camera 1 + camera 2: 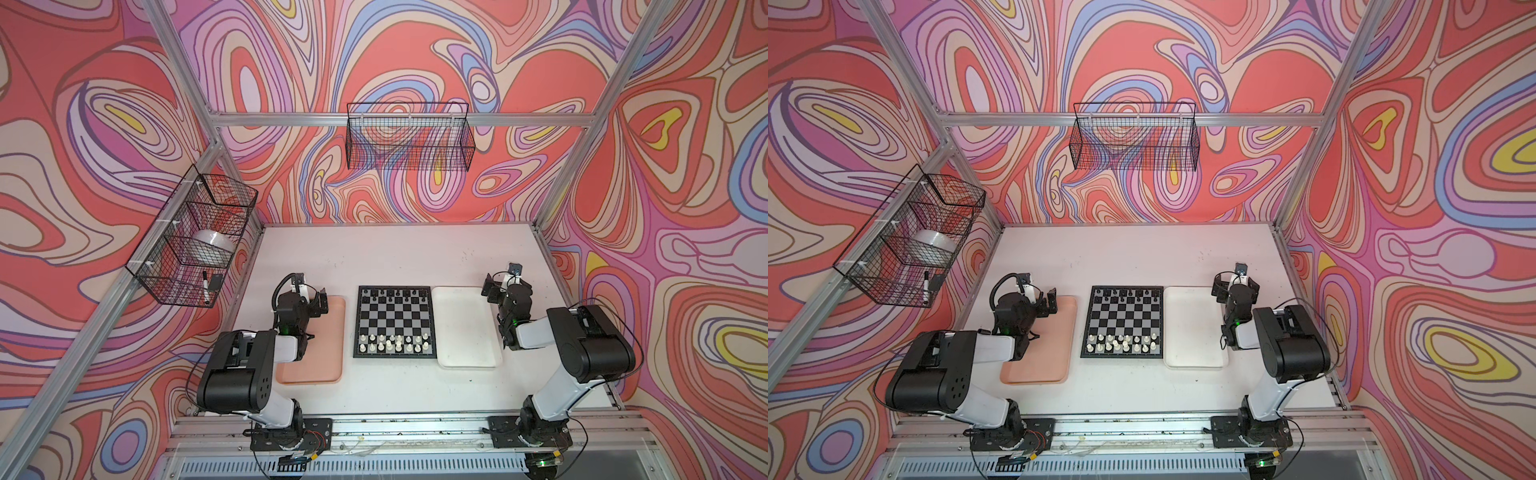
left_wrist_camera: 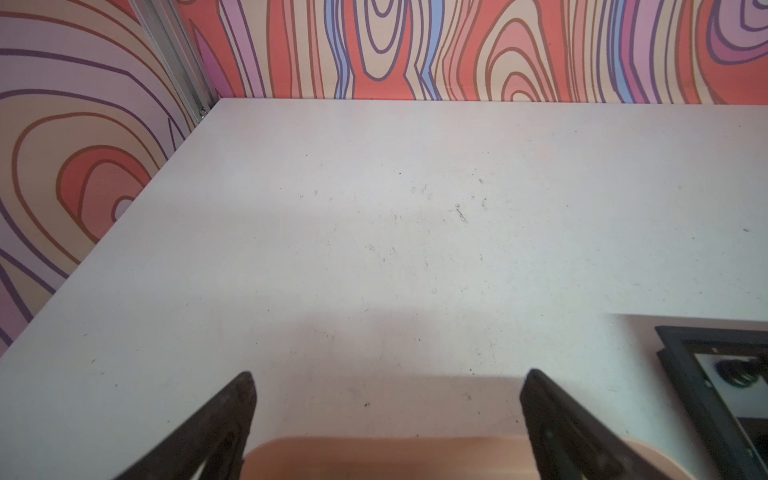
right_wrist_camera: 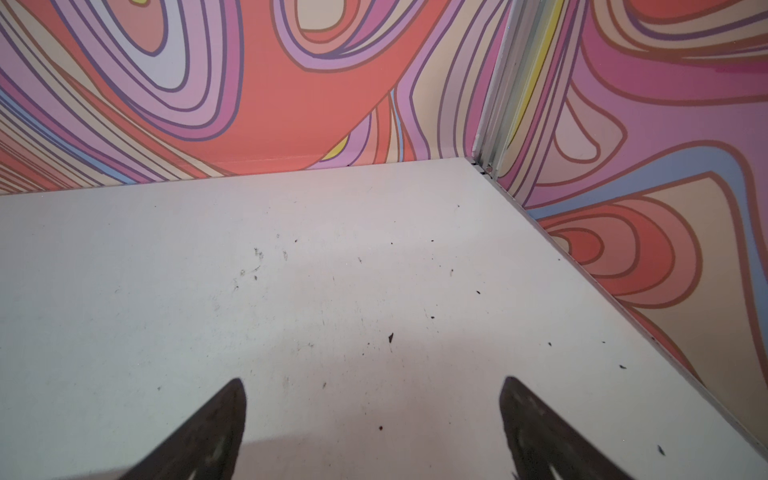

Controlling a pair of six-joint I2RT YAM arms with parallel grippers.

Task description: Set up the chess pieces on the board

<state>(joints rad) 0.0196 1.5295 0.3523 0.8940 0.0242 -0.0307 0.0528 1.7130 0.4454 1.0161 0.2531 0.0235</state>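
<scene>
Black are the fingers (image 2: 224, 428) of the left gripper (image 2: 388, 374), and in the left wrist view they stand wide apart with nothing between them. Under them is the far end of a pink tray (image 2: 374, 457), and past it the bare white table (image 2: 415, 249). At the edge of this view a corner of the board (image 2: 706, 374) shows.

The right gripper (image 3: 374, 379) is the same: its dark fingers (image 3: 536, 428) are spread wide and hold nothing, and only the table with some dark specks lies in front of them.

In both top views the left gripper (image 1: 318, 301) hangs over the far part of the pink tray (image 1: 316, 365), and the right gripper (image 1: 492, 289) hangs near the far right corner of a white tray (image 1: 465, 328). Neither gripper touches the board.

The board (image 1: 395, 322) lies flat on the table between the two trays, close to each. The chess pieces are all on it. The black pieces (image 1: 392, 296) stand along the far edge, and the white pieces (image 1: 392, 344) along the near edge, in about two rows each. The white rows look a little uneven in the middle. The pieces are too small to tell their kinds. The squares between the two groups are bare, and so are both trays.

Higher up, one wire basket (image 1: 407, 137) hangs on the back wall. A second basket (image 1: 195, 241) on the left wall holds a white round thing (image 1: 214, 245) and a marker (image 1: 205, 286).
</scene>
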